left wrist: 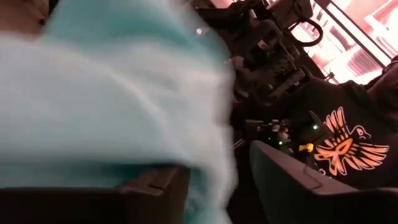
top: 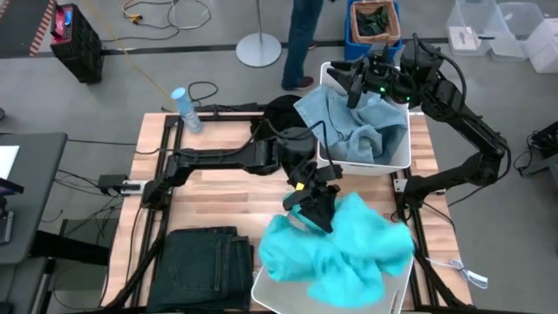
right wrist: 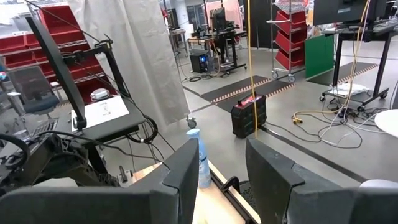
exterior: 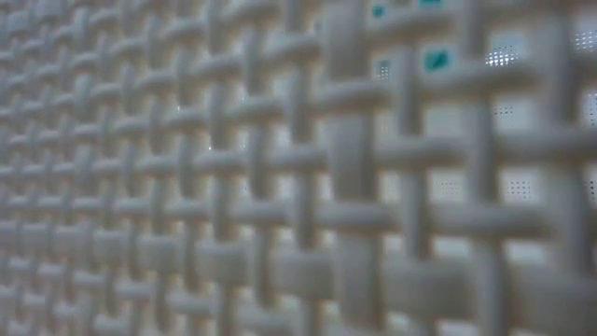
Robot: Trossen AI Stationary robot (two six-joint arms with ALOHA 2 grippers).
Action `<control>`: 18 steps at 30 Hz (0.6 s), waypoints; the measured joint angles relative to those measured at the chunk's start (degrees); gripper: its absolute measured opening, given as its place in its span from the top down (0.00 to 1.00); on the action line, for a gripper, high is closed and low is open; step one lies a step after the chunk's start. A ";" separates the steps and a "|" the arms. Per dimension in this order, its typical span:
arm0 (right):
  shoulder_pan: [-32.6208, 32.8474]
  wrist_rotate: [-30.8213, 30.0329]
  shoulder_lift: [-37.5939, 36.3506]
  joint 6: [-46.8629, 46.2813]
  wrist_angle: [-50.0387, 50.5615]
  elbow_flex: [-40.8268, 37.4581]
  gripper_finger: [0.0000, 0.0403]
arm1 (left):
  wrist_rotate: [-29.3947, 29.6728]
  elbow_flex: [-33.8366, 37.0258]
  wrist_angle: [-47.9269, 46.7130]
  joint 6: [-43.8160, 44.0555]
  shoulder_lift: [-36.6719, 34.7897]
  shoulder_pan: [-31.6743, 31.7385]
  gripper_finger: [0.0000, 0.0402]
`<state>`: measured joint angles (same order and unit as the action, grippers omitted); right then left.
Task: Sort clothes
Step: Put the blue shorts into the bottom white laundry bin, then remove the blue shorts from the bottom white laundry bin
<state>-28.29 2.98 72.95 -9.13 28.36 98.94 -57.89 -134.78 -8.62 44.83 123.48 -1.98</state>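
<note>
The turquoise top (top: 344,253) hangs in the air above the near white bin (top: 261,292); it also shows in the left wrist view (left wrist: 106,93). My left gripper (top: 316,208) is at the top's far edge, fingers apart. The pale blue denim piece (top: 362,131) lies in the far white bin (top: 405,161). My right gripper (top: 357,83) hovers open and empty above that bin's far side. The black top (top: 281,113), with an orange bird print (left wrist: 345,146), is worn by a person. The dark jeans (top: 205,262) lie folded at the near left. My left gripper touches the turquoise top with its fingers apart. A fold of the cloth (left wrist: 205,180) lies over one finger (left wrist: 155,190) and hangs into the gap. The other finger (left wrist: 298,186) is bare. The rest of the top hangs above the near bin.
The low view is filled by the near bin's white woven wall (exterior: 280,187), with turquoise showing through its holes. A spray bottle (top: 185,109) stands at the table's far left. On the floor beyond are a blue bin (top: 375,22), a person's legs (top: 301,44) and a stand base (top: 259,48).
</note>
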 joint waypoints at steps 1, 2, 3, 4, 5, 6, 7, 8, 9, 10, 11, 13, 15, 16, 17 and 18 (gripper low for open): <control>0.00 0.00 0.00 0.00 0.02 0.00 0.63 | 0.12 0.00 -0.02 -0.13 0.02 -0.02 0.56; 0.00 0.00 0.00 0.00 0.02 0.00 0.63 | 0.23 0.00 0.03 -0.22 0.02 -0.08 0.54; 0.00 0.00 0.00 0.00 0.02 0.00 0.63 | 0.45 0.00 0.36 -0.22 0.02 -0.10 0.51; 0.00 0.00 0.00 0.04 0.02 0.00 0.63 | 0.58 -0.13 0.45 -0.34 0.02 -0.17 0.49; 0.00 0.00 0.00 0.11 0.03 0.00 0.63 | 0.59 -0.17 0.72 -0.58 0.02 -0.26 0.48; 0.00 0.00 0.00 0.15 0.04 0.00 0.63 | 0.56 -0.17 1.26 -0.78 -0.07 -0.36 0.47; 0.00 0.00 0.00 0.15 0.05 0.00 0.63 | 0.55 -0.17 1.61 -1.03 -0.27 -0.39 0.46; 0.00 0.00 0.00 0.15 0.09 0.00 0.63 | 0.54 -0.17 1.92 -1.46 -0.48 -0.39 0.46; 0.00 0.01 0.00 0.16 0.11 0.00 0.63 | 0.52 -0.17 1.94 -2.15 -0.84 -0.32 0.46; 0.00 0.02 0.00 0.15 0.19 0.00 0.63 | 0.46 -0.17 1.86 -3.02 -1.39 -0.06 0.46; 0.00 0.02 0.00 0.15 0.38 0.00 0.63 | 0.48 -0.17 1.60 -4.04 -2.05 0.32 0.47; 0.00 0.01 0.00 0.15 0.82 0.00 0.63 | 0.68 -0.17 0.42 -6.58 -4.03 1.34 0.49; 0.00 0.02 0.00 0.15 1.43 0.00 0.63 | 2.74 -0.17 -3.19 -11.17 -6.79 2.57 0.51; 0.00 0.02 0.00 0.15 1.42 0.00 0.63 | 4.77 -0.17 -6.12 -14.18 -8.47 3.19 0.52; 0.02 0.02 0.00 0.15 1.42 0.00 0.63 | 7.31 -0.18 -9.36 -17.36 -10.11 3.82 0.53; 0.02 0.02 0.00 0.14 1.44 0.00 0.63 | 10.27 -0.24 -12.47 -20.60 -11.73 4.48 0.54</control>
<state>-28.27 3.01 72.95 -8.98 29.80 98.94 -47.62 -135.02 -21.10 24.23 111.75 2.50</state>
